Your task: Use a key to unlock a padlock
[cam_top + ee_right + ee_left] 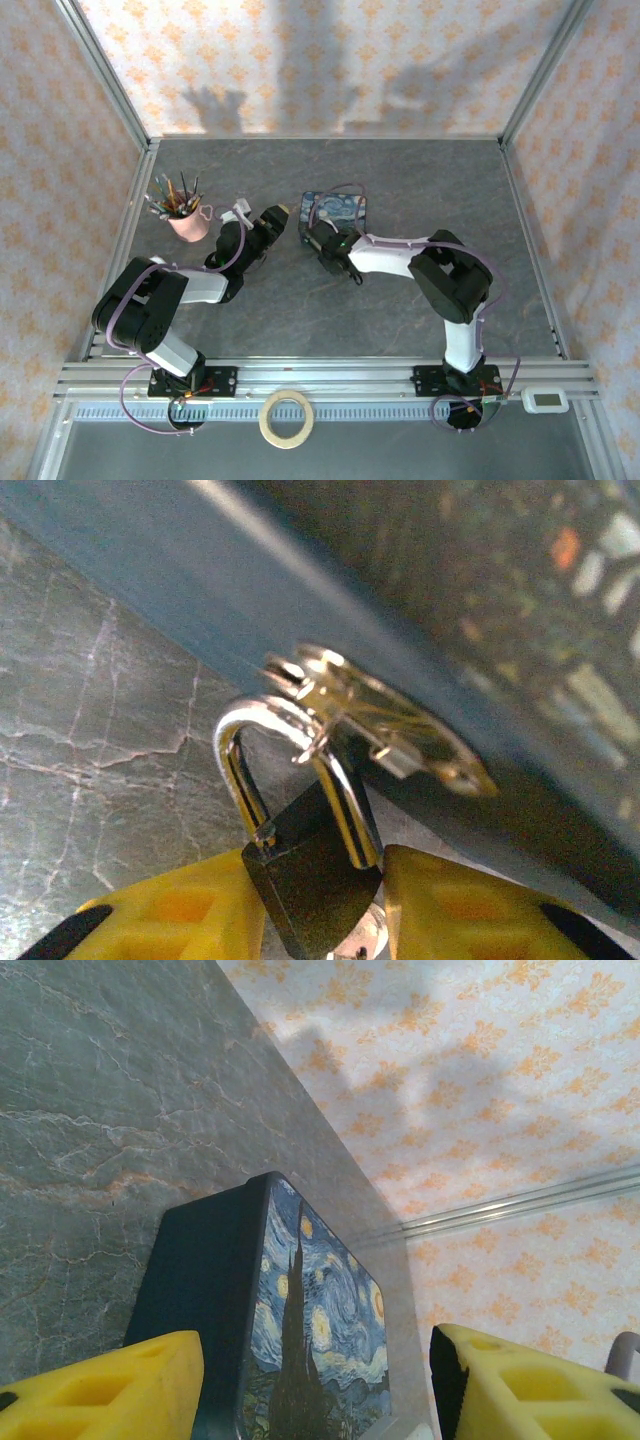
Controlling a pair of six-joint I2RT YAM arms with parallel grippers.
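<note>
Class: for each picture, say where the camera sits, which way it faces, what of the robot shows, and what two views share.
Top: high behind the bases, looking down at the table; left arm and right arm show, flanking the blue tin.
Left wrist: low over the table, facing the tin's painted lid and the wall; yellow left jaws apart below.
Right wrist: close to the tin's side, facing the padlock hung on its clasp; yellow right jaws gripping the lock's body.
Shared: both wrist views show the tin.
</note>
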